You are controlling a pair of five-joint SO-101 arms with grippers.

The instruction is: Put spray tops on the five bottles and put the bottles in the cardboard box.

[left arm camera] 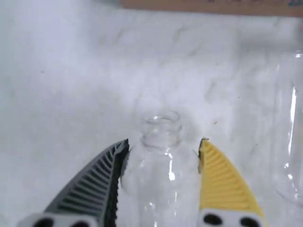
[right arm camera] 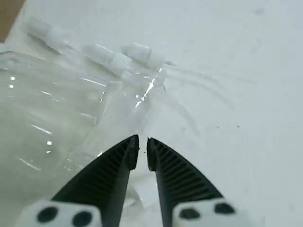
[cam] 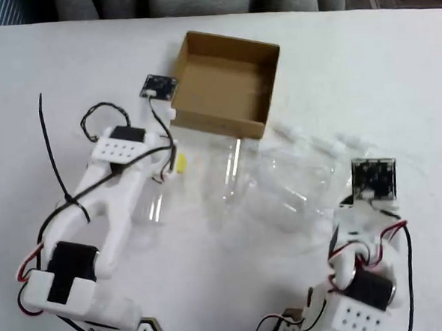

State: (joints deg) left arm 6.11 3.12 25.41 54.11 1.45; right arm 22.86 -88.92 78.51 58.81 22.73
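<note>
Capping looks to be the step in hand: the left hand (left arm camera: 164,142) grasps a clear bottle (left arm camera: 161,130) just below its uncapped neck, low centre in the left wrist view, short of the empty cardboard box (cam: 218,122) at the high view's upper middle. Next, the right hand (right arm camera: 142,140), clenched on nothing above the bench (right arm camera: 246,94), needs to fetch one of the spray tops (right arm camera: 111,57) at its view's upper left.

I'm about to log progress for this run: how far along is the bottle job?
Nothing looks finished: the cardboard box holds no bottles. In hand: the left tool grips one bottle, its neck open with no top. The right tool is shut beside the other clear bottles lying on the table, with loose spray tops near them. Left: all the capping and all the boxing.
</note>
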